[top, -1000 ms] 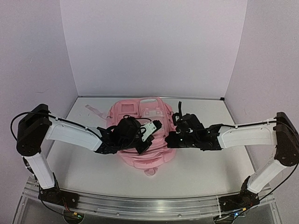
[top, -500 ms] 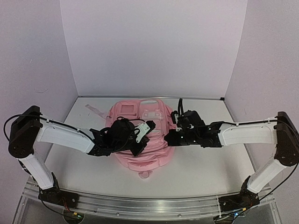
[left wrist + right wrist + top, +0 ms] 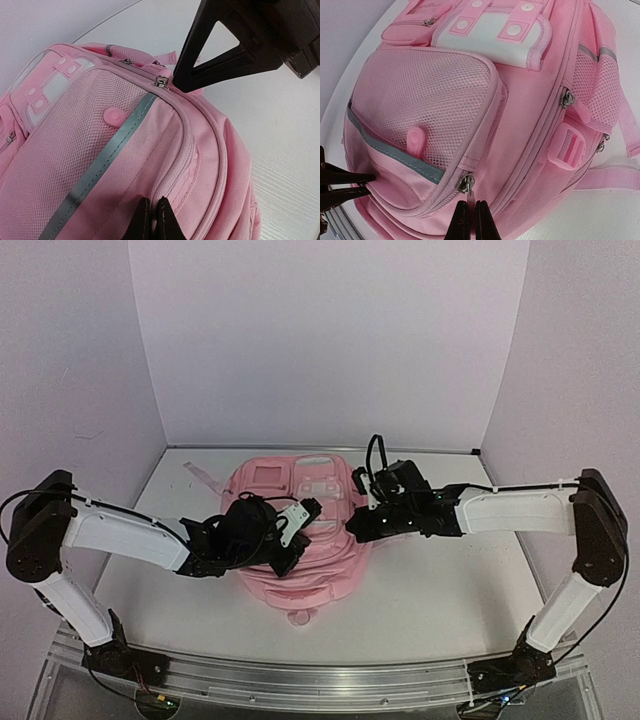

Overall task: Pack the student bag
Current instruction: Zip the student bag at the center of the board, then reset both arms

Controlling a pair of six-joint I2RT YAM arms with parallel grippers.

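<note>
Right gripper (image 3: 470,216) pinched tight, tips at the small metal zip pull (image 3: 466,184), actual grip unclear; left gripper (image 3: 152,220) closed too, tips pressed into the large soft pink fabric student bag (image 3: 305,575); bag lying mid-table on the white table (image 3: 440,580), between both arms.

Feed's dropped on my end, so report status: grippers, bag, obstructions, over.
Left gripper shut, pinching student bag fabric. Right gripper shut on zip pull. Bag flat on table, zips look closed. Nothing in the way.

The top camera is looking down from behind; both wrist cameras are looking closely past their fingertips (image 3: 142,220), sharing the student bag (image 3: 310,575).
</note>
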